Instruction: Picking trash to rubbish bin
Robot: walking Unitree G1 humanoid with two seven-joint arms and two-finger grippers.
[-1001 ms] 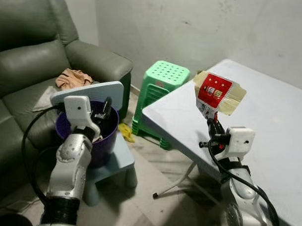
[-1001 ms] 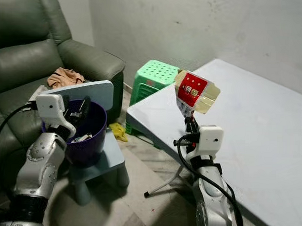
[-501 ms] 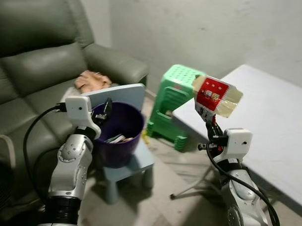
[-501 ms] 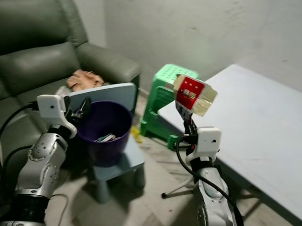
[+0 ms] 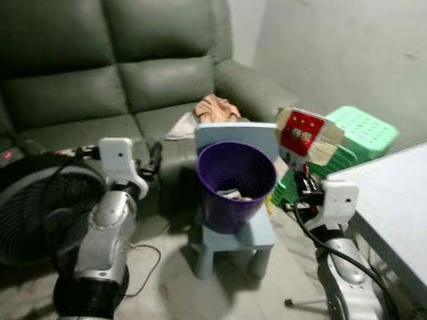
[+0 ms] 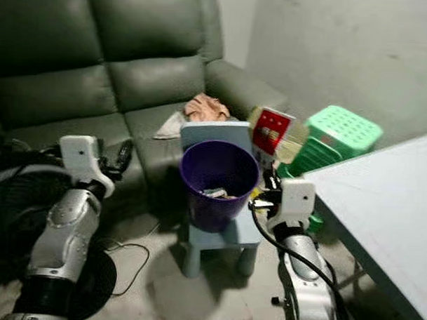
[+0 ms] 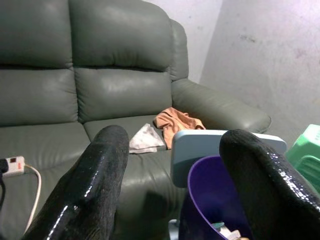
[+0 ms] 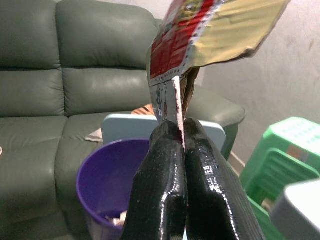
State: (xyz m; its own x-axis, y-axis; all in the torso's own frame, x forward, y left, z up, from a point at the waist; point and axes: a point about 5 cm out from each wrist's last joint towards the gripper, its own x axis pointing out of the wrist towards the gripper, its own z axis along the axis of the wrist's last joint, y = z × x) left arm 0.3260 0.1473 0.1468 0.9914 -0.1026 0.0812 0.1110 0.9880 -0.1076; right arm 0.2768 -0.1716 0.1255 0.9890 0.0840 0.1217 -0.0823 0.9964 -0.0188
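- Your right tool (image 8: 180, 131) pinches the red-and-tan wrapper (image 5: 309, 135), which stands above its fingertips, just right of the purple bin (image 5: 236, 184) on the blue chair (image 5: 249, 238).
- Your left tool (image 7: 170, 165) is spread, beside the bin.

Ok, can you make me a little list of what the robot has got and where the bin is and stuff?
right gripper: shut on the red and yellow wrapper, holding it up beside the bin
left gripper: open, holding nothing
purple bin: stands on a small blue chair, already has some trash inside
sofa: behind the bin, with an orange cloth on its seat
green stool: behind the wrapper
fan: on the floor on the robot's left
table: on the robot's right
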